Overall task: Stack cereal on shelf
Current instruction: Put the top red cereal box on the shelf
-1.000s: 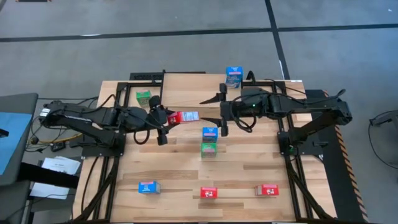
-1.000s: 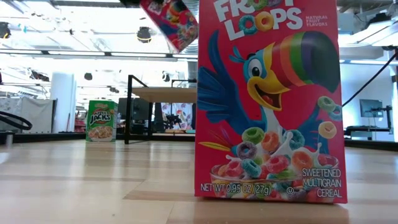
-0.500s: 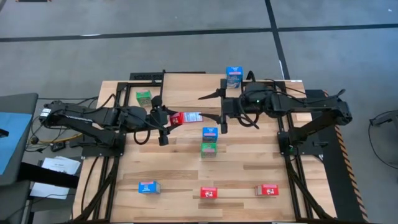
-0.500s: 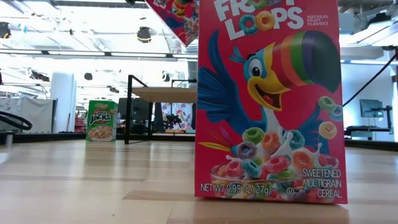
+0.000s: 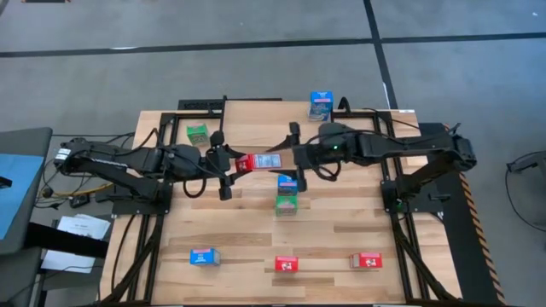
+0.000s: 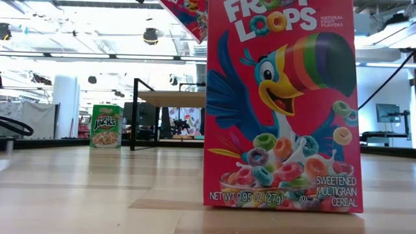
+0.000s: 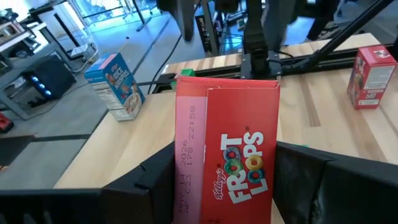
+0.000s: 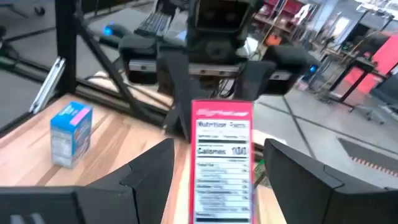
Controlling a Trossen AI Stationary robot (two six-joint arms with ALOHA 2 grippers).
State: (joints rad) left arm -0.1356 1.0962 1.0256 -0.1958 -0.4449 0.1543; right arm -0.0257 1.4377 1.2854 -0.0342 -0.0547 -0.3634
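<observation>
on the left, a green cereal box [image 5: 197,132] stands near the far-left part of the table [image 5: 213,230], and a blue box [image 5: 203,256] lies toward the near-left edge. the left gripper [image 5: 229,162] reaches in from the left above the table's middle, its jaws closed on one end of a red froot loops box [image 5: 255,161], which it holds off the surface; the left wrist view shows that box [image 7: 227,155] clamped between its two dark fingers [image 7: 155,180]. the right gripper [image 5: 290,159] meets it from the right with its jaws apart on either side of the box's other end, the nutrition panel [image 8: 222,158] showing between its fingers [image 8: 149,171]; whether they press on it, i cannot tell. just in front, a blue box [image 5: 287,182] stands right behind a green one [image 5: 287,204]. a red box [image 5: 286,264] lies at the near edge, another red box [image 5: 367,261] to its right. a blue box [image 5: 321,105] stands at the far edge. in the low view the shelf [image 6: 170,97] stands far back.
</observation>
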